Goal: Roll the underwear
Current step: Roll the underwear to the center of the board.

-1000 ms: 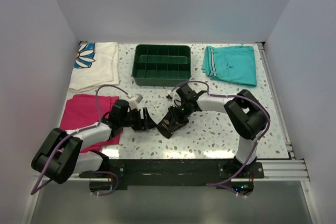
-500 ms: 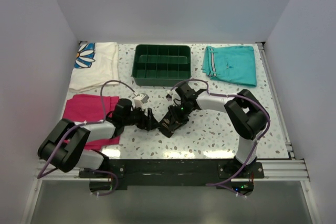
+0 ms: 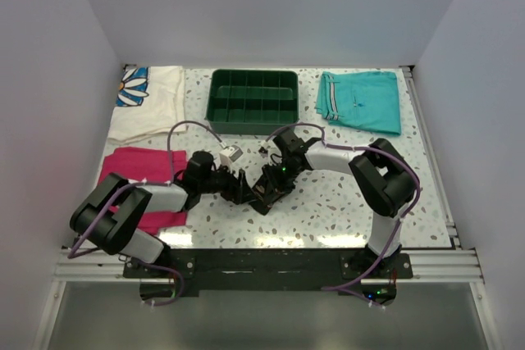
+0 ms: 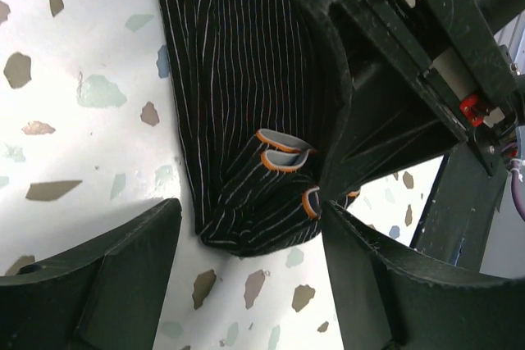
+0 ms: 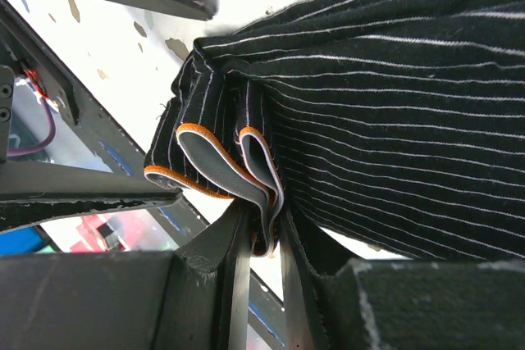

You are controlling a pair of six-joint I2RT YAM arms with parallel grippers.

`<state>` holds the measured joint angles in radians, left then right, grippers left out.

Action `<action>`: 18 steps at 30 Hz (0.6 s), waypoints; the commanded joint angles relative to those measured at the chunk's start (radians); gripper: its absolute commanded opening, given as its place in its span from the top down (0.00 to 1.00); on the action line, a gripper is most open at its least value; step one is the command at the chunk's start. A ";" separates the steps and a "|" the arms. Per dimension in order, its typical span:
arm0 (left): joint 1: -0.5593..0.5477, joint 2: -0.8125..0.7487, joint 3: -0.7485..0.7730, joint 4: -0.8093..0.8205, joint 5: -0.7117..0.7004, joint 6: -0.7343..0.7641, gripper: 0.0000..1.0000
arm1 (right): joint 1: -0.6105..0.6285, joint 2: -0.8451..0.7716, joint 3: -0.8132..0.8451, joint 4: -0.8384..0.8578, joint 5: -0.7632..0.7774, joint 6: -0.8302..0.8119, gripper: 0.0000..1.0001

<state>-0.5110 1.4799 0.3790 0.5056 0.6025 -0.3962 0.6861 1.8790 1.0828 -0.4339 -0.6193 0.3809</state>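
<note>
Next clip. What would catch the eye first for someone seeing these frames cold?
The underwear, a black pinstriped bundle with orange-edged hems, lies at the middle of the table. The right gripper pinches its folded hems, and the left gripper stands open at the bundle's end. Behind them sit a green tray and teal shorts, and a magenta cloth lies at the left.

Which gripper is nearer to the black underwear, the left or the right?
Right. The right gripper is shut on the underwear, at its orange-edged hem; the left gripper stands open, its fingers on either side of the bundled end, not closed.
</note>
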 commanded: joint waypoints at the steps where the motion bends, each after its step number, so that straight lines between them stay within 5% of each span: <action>1: -0.004 0.040 0.038 0.051 0.013 0.048 0.27 | -0.005 0.016 0.017 -0.003 0.061 -0.016 0.82; 18: -0.003 0.157 0.067 0.125 0.033 0.034 0.65 | -0.003 -0.021 -0.004 0.035 0.062 0.004 0.71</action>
<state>-0.5129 1.6085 0.4229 0.5915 0.6395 -0.3813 0.6861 1.8786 1.0828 -0.4255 -0.6182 0.3840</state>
